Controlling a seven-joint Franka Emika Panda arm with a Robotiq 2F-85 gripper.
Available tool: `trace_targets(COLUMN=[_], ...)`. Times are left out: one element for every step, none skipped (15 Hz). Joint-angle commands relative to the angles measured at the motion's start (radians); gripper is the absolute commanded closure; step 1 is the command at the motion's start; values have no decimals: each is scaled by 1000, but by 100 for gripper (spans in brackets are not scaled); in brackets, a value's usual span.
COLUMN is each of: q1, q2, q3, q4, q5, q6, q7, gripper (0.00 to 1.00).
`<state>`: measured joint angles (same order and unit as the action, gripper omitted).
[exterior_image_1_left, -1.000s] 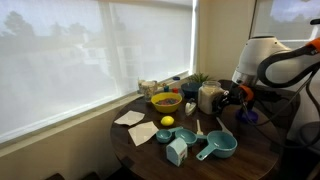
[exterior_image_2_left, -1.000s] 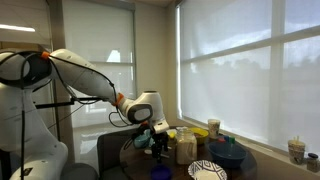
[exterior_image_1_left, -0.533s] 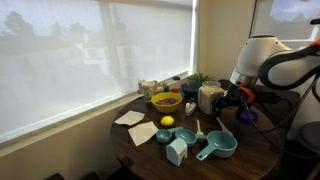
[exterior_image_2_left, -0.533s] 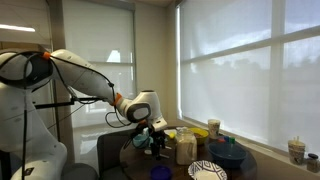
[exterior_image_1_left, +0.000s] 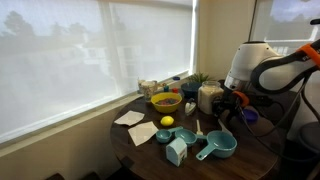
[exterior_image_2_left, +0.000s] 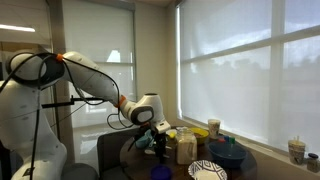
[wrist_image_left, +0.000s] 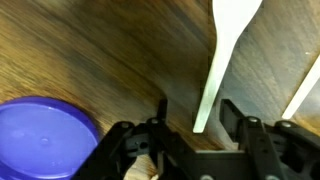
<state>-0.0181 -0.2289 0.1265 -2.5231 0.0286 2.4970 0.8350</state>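
the claw (wrist_image_left: 196, 112) stands spread astride the white spatula (wrist_image_left: 217, 62), likely light, stiff, slick; best pinched across its thin handle.

Round dark wooden desk (exterior_image_1_left: 150, 160), surface in use. Lying directly on it:
- white spatula (wrist_image_left: 225, 50), flat on the wood
- round purple object (wrist_image_left: 45, 140), near the spatula
- yellow bowl (exterior_image_1_left: 166, 101)
- small yellow fruit (exterior_image_1_left: 167, 121)
- white napkins (exterior_image_1_left: 129, 118)
- teal measuring cups (exterior_image_1_left: 218, 146)
- pale blue carton (exterior_image_1_left: 177, 151), upright
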Motion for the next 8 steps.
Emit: trace_targets(q1=[24,28,33,38,44,50,54,55], q2=[48,51,56,62,70,78,85,89], q3=[-6,-5,-5,-4,-3,-1,-1,0], q4=[41,46,54,60,66,72,79,82], q5=[46,52,61,71,79,84,85,79], q6=[10,10,9,8,6,4,-1,-8], q7=[-44,-54,-65,-73,-84,-93,-100,-104], gripper=[43,29,29,23,24,50,57,58])
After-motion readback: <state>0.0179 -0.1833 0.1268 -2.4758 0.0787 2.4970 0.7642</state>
